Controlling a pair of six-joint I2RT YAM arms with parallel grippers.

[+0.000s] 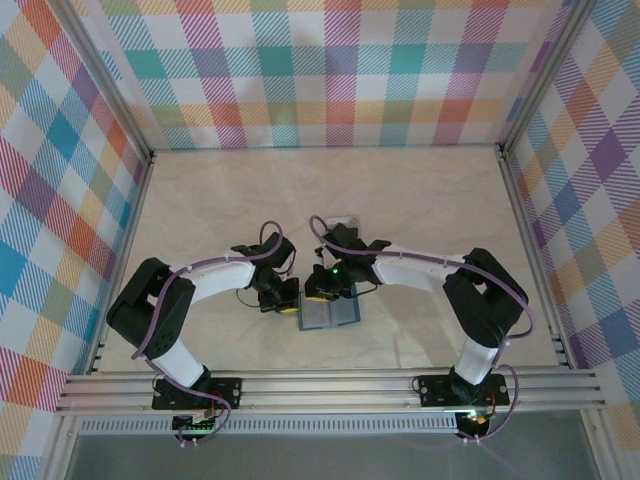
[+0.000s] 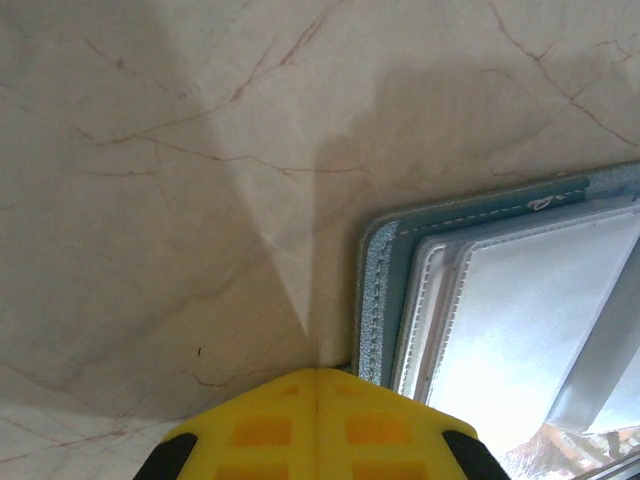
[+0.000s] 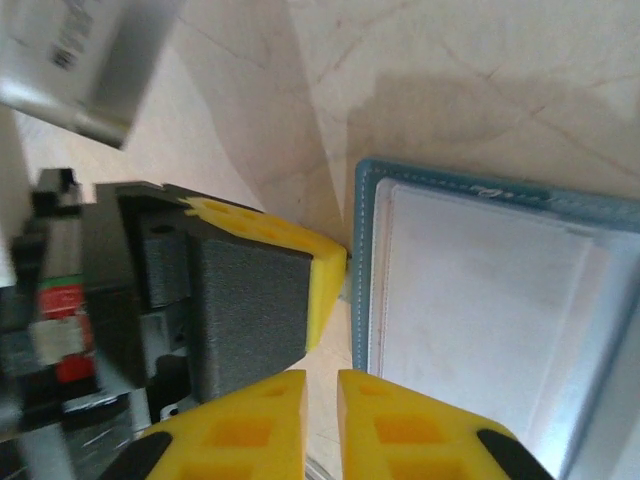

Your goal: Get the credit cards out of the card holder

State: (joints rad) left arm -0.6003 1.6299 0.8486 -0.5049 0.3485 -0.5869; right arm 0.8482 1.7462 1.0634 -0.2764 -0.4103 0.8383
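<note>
The card holder (image 1: 338, 316) lies open and flat on the table (image 1: 430, 210), near the middle, a little way in front of the two arm bases. Its teal rim frames pale grey-blue pockets. Whether credit cards sit in those pockets cannot be told.

The left gripper (image 1: 287, 307) is down at the table just left of the holder. In its own wrist view, the left gripper (image 2: 318, 425) has its yellow tips pressed together with a thin strap from the holder's left edge between them, just beside the holder's (image 2: 378, 300) stitched corner. From the right wrist, one yellow finger (image 3: 322, 272) of that gripper shows a dark pad and almost touches the holder's (image 3: 480, 300) left edge.

The right gripper (image 1: 322, 292) hangs over the holder's far left part. Seen from its wrist, the right gripper (image 3: 321, 420) has its tips parted by only a thin slit, with nothing seen in it.

Farther back, a small clear tray (image 1: 341, 221) sits partly behind the right arm.
</note>
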